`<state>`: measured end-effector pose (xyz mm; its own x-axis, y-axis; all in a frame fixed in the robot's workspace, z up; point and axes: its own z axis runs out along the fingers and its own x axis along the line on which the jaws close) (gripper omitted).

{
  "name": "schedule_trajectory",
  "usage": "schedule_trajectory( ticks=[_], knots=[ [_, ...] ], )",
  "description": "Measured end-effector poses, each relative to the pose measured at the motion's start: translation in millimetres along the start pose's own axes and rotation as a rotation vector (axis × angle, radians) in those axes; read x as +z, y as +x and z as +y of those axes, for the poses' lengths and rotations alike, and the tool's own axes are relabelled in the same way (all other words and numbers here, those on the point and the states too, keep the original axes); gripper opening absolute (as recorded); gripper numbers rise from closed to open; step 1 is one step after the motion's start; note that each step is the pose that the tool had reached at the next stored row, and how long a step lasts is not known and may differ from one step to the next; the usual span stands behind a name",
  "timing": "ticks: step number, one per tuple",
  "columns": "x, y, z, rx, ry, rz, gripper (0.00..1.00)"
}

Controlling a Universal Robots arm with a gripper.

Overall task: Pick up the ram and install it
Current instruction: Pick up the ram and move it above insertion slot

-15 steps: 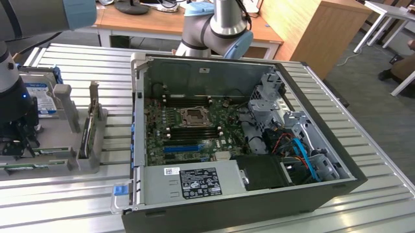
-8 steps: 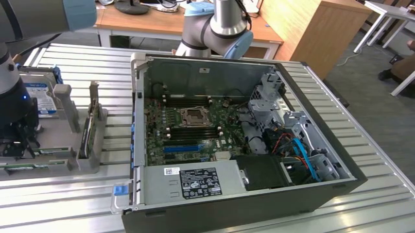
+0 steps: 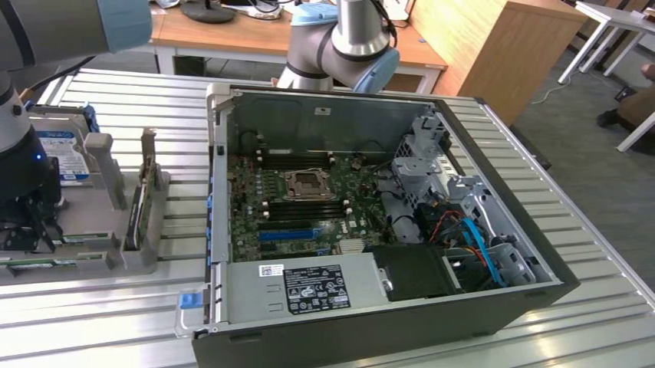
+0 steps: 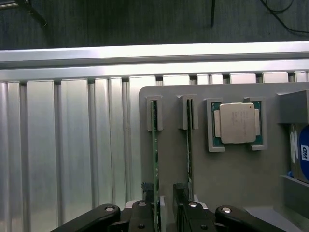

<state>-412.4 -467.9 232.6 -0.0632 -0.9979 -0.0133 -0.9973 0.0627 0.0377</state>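
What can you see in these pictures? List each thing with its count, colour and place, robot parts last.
table: one, silver slats, under everything
case: one, black and grey, open, on the table
motherboard: one, green, inside the case
power supply: one, silver, inside the case
tray: one, grey, on the table, at the exterior view's left of the case
ram: two sticks, green, on edge in tray slots
CPU: one, silver, in a tray pocket beside the ram
hard drive: one, blue label, on the tray
desk: one, wooden, behind the table
arms: two, grey and blue, one behind the case, one over the tray
gripper: one, black, open, fingers either side of one ram stick
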Motion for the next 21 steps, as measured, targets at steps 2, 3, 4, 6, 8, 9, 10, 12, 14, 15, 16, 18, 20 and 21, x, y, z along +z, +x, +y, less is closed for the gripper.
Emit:
schedule_trajectory(
  ticks=[2, 3, 4, 6, 8, 9, 10, 12, 14, 15, 16, 18, 20, 21],
  knots=[
    [0.1, 0.0, 0.0, 0.0, 0.0, 0.0, 0.3],
    [0.2, 0.0, 0.0, 0.0, 0.0001, -0.0001, 0.3],
    [0.3, 0.7, 0.1, 0.0, 0.0003, -0.0003, 0.3],
    [0.2, 2.8, -0.1, 0.0, 0.0002, -0.0001, 0.3],
    [0.2, 3.7, -0.1, 0.0, 0.0002, -0.0001, 0.3],
    [0.4, 4.2, -0.1, 0.0, 0.0002, -0.0002, 0.3],
    [0.8, 4.7, -0.2, 0.0, 0.0002, -0.0002, 0.3],
    [1.7, 6.0, -0.3, 0.0, 0.0002, -0.0002, 0.3],
    [2.1, 6.9, -0.3, 0.0, 0.0001, -0.0001, 0.3],
    [2.2, 7.0, -0.3, 0.0, 0.0002, -0.0002, 0.3],
    [2.2, 7.0, -0.3, 0.0, 0.0002, -0.0002, 0.3],
    [2.2, 7.0, -0.4, 0.0, 0.0002, -0.0001, 0.3],
    [2.2, 7.1, -0.3, 0.0, 0.0002, -0.0001, 0.3],
    [2.5, 7.1, -0.3, 0.0, 0.0001, -0.0002, 0.3]
  ],
)
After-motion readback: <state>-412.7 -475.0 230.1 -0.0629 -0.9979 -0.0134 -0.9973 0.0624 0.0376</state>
